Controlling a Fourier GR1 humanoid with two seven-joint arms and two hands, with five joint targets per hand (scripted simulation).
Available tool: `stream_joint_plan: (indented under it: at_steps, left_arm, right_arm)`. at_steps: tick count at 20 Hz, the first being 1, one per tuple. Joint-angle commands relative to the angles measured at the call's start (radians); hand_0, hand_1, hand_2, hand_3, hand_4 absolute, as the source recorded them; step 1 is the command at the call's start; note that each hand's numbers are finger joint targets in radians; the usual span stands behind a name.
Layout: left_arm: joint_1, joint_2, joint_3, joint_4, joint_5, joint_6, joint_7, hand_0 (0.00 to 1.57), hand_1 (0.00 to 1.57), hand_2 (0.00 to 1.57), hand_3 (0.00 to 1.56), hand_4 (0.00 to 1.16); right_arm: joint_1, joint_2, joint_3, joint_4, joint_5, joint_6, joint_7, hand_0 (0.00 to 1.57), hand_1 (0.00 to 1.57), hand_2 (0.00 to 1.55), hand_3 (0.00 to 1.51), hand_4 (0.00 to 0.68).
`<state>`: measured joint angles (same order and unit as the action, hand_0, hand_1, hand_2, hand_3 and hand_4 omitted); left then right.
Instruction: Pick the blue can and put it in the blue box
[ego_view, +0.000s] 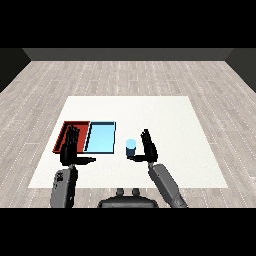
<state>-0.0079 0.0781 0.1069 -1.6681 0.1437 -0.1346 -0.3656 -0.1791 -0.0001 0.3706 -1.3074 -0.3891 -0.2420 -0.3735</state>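
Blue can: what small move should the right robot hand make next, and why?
Probably curl the right robot hand around the blue can. Its fingers are straight, the can stands upright on the table beside its palm, still outside the light blue tray to its left.

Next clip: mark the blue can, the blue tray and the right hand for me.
blue can (131, 146): head view, on the can's side.
blue tray (100, 138): head view, on its bare floor.
right hand (148, 148): head view, on the palm beside the can.
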Motion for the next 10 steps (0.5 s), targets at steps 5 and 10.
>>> stream_joint_plan:
  at_steps: [5, 10]
  left_arm:
    - [-0.015, 0.024, 0.023, -0.045, 0.022, 0.001, 0.066, 0.0, 0.0, 0.0, 0.0, 0.0]
    - [0.02, -0.023, -0.029, 0.003, -0.03, 0.009, -0.018, 0.0, 0.0, 0.0, 0.0, 0.0]
  right_arm:
    - [-0.043, 0.0, 0.122, 0.117, -0.106, -0.066, -0.125, 0.0, 0.0, 0.0, 0.0, 0.0]
    - [-0.071, 0.0, 0.061, 0.23, -0.15, 0.015, -0.17, 0.0, 0.0, 0.0, 0.0, 0.0]
